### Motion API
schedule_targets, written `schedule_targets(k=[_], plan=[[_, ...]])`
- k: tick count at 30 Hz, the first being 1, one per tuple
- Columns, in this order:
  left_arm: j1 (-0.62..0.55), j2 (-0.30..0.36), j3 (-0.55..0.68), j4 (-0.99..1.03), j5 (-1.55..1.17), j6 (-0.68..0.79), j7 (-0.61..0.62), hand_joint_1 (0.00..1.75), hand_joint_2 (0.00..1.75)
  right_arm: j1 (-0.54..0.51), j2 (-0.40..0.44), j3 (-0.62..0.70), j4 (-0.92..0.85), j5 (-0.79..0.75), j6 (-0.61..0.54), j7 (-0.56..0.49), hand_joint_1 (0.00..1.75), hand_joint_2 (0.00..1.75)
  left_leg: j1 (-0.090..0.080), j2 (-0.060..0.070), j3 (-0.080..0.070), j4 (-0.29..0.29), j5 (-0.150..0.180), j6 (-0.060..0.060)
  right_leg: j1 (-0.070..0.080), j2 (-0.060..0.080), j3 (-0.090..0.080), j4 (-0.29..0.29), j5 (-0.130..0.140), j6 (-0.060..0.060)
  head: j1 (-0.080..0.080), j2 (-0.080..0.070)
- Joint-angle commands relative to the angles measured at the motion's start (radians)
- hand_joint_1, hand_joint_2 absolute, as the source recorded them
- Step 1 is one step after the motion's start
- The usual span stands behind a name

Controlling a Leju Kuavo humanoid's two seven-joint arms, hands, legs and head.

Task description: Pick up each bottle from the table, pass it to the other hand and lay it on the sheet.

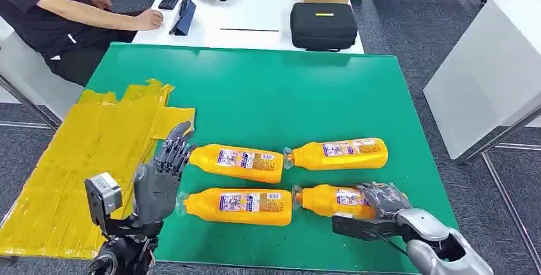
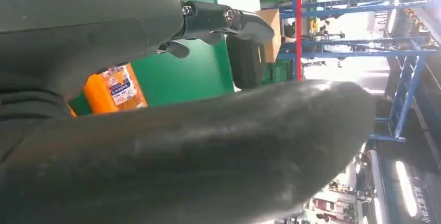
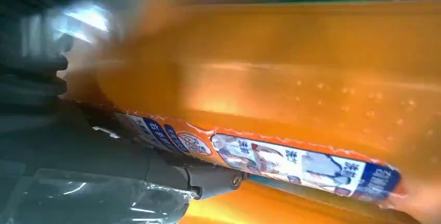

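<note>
Orange bottles point(image 1: 237, 163), blue-white labels; yellow sheet point(image 1: 76, 160); green table point(image 1: 268, 90).

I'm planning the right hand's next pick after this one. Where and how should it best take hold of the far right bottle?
Probably around the labelled middle of the far right bottle, coming down from above. It lies flat on its side on the green table, cap toward the left, and the straight body offers more to wrap than the narrow neck. The right hand is over the near right bottle.

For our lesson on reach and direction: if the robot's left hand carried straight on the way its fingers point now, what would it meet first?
Probably nothing on the table: the left hand points away from the robot along the edge of the yellow sheet, with the bottles to its right. Depth is unclear.
</note>
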Motion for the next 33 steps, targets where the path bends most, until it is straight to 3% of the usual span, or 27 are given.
schedule_targets(k=[1,5,9,12,13,16,21,24,26,29,33], plan=[[-0.042,-0.045,0.036,0.058,-0.021,-0.019,0.023,0.00,0.00,0.067,-0.013,0.042,0.079,-0.043,0.023,0.036,1.75,1.75,0.002,-0.006,0.003,-0.002,0.000,0.000,0.002,-0.005,0.006,-0.003,-0.001,-0.005,0.000,0.000],[-0.030,-0.051,0.056,0.044,-0.025,-0.020,0.032,0.00,0.00,0.085,0.014,-0.017,0.029,-0.091,-0.027,0.051,1.75,1.75,0.002,-0.007,0.004,-0.001,0.000,0.001,0.002,-0.006,0.009,-0.003,0.000,-0.004,0.000,0.000],[0.009,-0.073,0.113,0.012,-0.018,-0.017,0.053,0.00,0.00,0.136,0.079,-0.175,-0.124,-0.276,-0.079,0.068,1.75,1.75,0.001,-0.003,0.003,-0.001,-0.001,0.001,0.001,-0.002,0.006,-0.002,0.000,-0.001,0.000,0.000],[0.050,-0.078,0.154,-0.008,0.010,-0.001,0.085,0.00,0.00,0.168,0.157,-0.275,-0.217,-0.422,-0.129,-0.003,1.75,1.75,0.001,-0.002,0.003,-0.001,-0.002,0.001,0.002,-0.001,0.006,-0.001,0.000,-0.004,0.000,0.000],[0.065,-0.084,0.174,-0.018,0.034,0.001,0.081,0.00,1.75,0.171,0.184,-0.315,-0.262,-0.500,-0.141,-0.040,1.75,1.75,0.002,-0.002,0.001,-0.002,-0.001,0.001,0.002,-0.001,0.013,-0.003,0.001,-0.003,0.000,0.000],[0.080,-0.090,0.207,-0.025,0.083,0.003,0.077,0.00,1.75,0.164,0.236,-0.381,-0.369,-0.647,-0.138,-0.071,1.75,1.75,0.000,0.002,0.000,-0.001,-0.002,0.000,0.001,0.003,0.012,0.000,0.001,-0.001,0.000,0.000],[0.082,-0.088,0.210,-0.025,0.084,0.003,0.077,0.00,1.75,0.163,0.236,-0.383,-0.392,-0.657,-0.131,-0.056,1.75,1.75,0.001,-0.001,-0.003,0.000,-0.001,0.000,0.002,0.000,0.008,0.001,0.001,-0.003,0.000,0.000],[0.068,-0.101,0.225,-0.022,0.114,0.023,0.056,0.00,1.75,0.147,0.282,-0.391,-0.449,-0.772,-0.134,-0.143,1.75,1.75,0.001,0.000,-0.004,0.000,-0.001,0.000,0.001,0.001,0.007,0.001,0.001,-0.002,0.000,0.000],[0.020,-0.101,0.215,-0.002,0.113,0.025,0.043,0.00,1.75,0.095,0.263,-0.324,-0.432,-0.802,-0.144,-0.161,1.75,1.75,0.001,0.001,-0.006,0.000,-0.001,0.000,0.001,0.002,0.006,0.002,0.001,-0.003,0.000,0.000],[-0.049,-0.099,0.189,0.019,0.125,0.036,0.023,0.00,1.75,-0.052,0.267,-0.185,-0.299,-0.770,-0.249,-0.178,1.75,1.75,0.001,0.003,-0.005,0.001,-0.002,0.000,0.002,0.005,0.005,0.002,0.002,-0.005,0.000,0.000],[-0.079,-0.110,0.152,0.026,0.197,0.006,0.028,0.00,1.75,-0.179,0.417,-0.044,-0.173,-0.651,-0.380,-0.171,1.75,1.75,0.002,0.007,-0.003,-0.002,0.000,0.000,0.003,0.009,0.006,-0.001,0.005,-0.005,0.000,0.000]])
